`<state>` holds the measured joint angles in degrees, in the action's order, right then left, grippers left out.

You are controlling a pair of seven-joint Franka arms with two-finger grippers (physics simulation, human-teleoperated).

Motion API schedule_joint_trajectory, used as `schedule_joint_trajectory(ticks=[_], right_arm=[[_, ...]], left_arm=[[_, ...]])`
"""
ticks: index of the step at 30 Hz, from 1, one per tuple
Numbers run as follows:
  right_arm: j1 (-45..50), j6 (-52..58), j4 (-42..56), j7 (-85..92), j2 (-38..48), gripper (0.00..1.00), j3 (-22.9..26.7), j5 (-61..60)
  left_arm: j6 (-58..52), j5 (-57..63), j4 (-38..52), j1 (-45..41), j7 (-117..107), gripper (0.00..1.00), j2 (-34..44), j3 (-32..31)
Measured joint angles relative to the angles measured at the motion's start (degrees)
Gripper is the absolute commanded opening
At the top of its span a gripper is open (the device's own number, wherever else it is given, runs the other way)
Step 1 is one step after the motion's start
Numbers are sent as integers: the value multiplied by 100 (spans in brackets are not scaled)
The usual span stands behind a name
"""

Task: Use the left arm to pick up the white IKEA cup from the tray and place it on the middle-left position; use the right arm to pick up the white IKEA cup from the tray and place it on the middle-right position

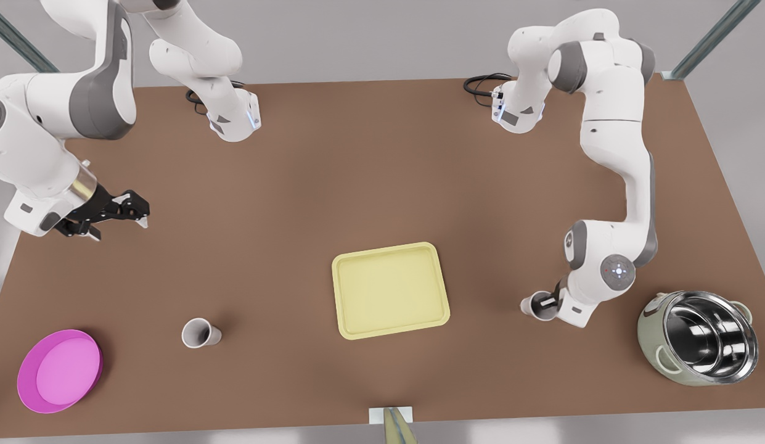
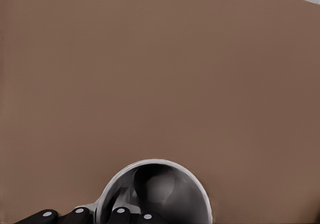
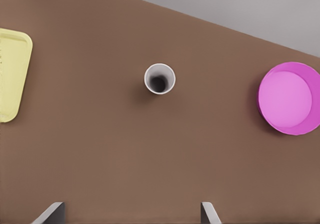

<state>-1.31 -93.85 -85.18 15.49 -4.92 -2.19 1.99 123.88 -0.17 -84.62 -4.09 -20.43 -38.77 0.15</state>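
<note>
- A plain brown table [image 1: 333, 172] spreads wide across the front view, its matte top unmarked.
- Behind the far edge runs a pale grey wall [image 1: 370, 37], flat and featureless.
- Grey-green metal struts [image 1: 715, 37] slant down at both upper corners.
- Light falls soft and even, laying faint shadows on the wood.
- Pale grey floor [image 1: 542, 431] shows past the near edge.

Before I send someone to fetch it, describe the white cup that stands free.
Find the pale yellow tray mid-table, then the round pink dish toward the front view's left. The free white cup stands upright on bare tabletop between them; the other cup is gripped by the left end effector at the front view's right.
</note>
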Motion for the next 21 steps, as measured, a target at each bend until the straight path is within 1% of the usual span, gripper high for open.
schedule_joint_trajectory(ticks=[10, 20, 21], right_arm=[[4, 55, 80, -423, -126, 100, -5, -9], [-137, 29, 192, -672, -164, 100, -8, 12], [-126, 28, 192, -692, -164, 100, -10, 14]], left_arm=[[1203, 210, -139, 107, 1152, 10, -144, 38], [1576, 231, -102, 108, 1759, 10, -442, 40], [1589, 226, -102, 108, 1803, 12, -456, 40]])
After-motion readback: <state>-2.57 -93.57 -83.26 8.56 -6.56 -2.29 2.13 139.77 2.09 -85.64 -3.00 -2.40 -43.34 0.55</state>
